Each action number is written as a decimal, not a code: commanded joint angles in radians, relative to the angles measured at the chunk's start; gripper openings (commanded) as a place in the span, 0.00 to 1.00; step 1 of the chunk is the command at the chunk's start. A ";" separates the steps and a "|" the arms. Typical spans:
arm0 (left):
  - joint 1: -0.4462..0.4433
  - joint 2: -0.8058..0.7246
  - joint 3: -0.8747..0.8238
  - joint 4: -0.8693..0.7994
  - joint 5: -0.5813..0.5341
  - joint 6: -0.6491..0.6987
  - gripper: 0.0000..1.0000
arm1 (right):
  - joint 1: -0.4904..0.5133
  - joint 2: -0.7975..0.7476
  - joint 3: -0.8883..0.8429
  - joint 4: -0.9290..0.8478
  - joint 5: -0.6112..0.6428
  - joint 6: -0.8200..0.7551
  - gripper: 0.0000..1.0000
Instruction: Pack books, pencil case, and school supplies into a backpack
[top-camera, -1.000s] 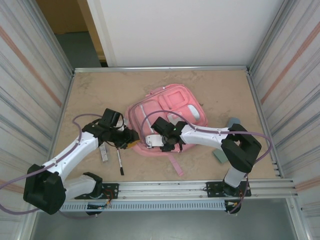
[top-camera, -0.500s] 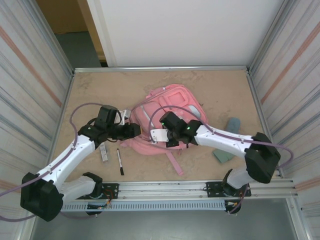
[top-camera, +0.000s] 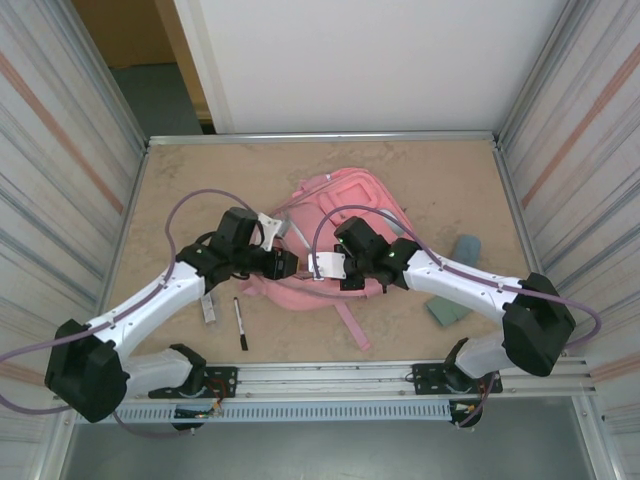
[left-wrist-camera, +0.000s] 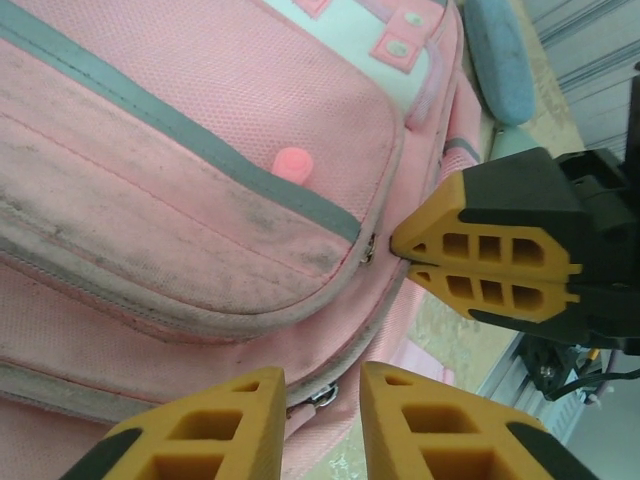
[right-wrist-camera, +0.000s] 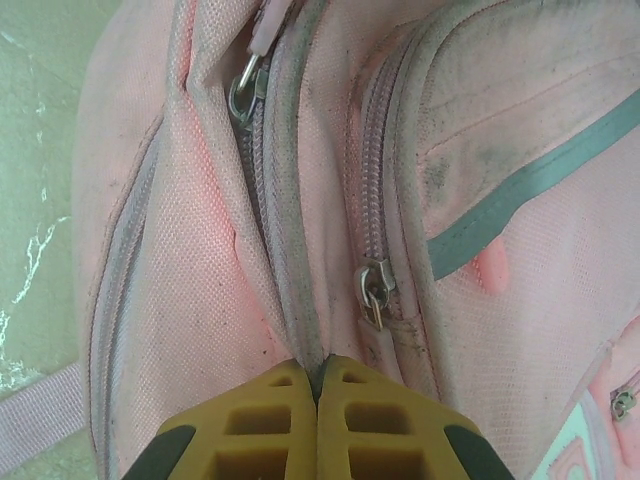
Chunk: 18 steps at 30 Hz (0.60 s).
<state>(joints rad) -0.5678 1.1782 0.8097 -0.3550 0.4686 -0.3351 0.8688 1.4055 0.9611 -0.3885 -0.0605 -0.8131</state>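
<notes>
The pink backpack (top-camera: 345, 215) lies mid-table, with its near edge bunched up between my two grippers. My right gripper (right-wrist-camera: 318, 372) is shut on a ridge of backpack fabric beside a zipper; it also appears in the overhead view (top-camera: 322, 268) and in the left wrist view (left-wrist-camera: 405, 258). My left gripper (left-wrist-camera: 318, 385) is open just left of it (top-camera: 290, 266), with a metal zipper pull (left-wrist-camera: 325, 396) in the gap between its fingers. The blue-grey pencil case (top-camera: 466, 245) lies right of the backpack. A black pen (top-camera: 240, 322) and a whitish bar (top-camera: 208, 308) lie near the left arm. The books are hidden.
A grey-green flat piece (top-camera: 445, 312) lies by the right arm. A pink strap (top-camera: 352, 325) trails toward the front rail (top-camera: 340, 375). Metal walls close in both sides. A second zipper pull (right-wrist-camera: 374, 292) sits just right of my right fingers.
The left gripper has moved in toward the right one at the backpack's near edge. The right gripper has closed on the fabric, and the backpack has shifted and bunched.
</notes>
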 joint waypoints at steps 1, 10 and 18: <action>-0.014 -0.005 0.001 -0.018 -0.017 0.058 0.26 | -0.011 -0.016 0.016 0.069 -0.040 0.037 0.00; -0.026 -0.010 -0.027 -0.042 -0.039 0.060 0.32 | -0.013 -0.003 0.032 0.057 -0.050 0.038 0.00; -0.027 -0.018 -0.057 -0.044 -0.027 0.045 0.31 | -0.016 -0.009 0.033 0.040 -0.055 0.044 0.00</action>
<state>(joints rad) -0.5850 1.1744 0.7650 -0.3798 0.4259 -0.2989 0.8616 1.4059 0.9611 -0.3855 -0.0841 -0.7948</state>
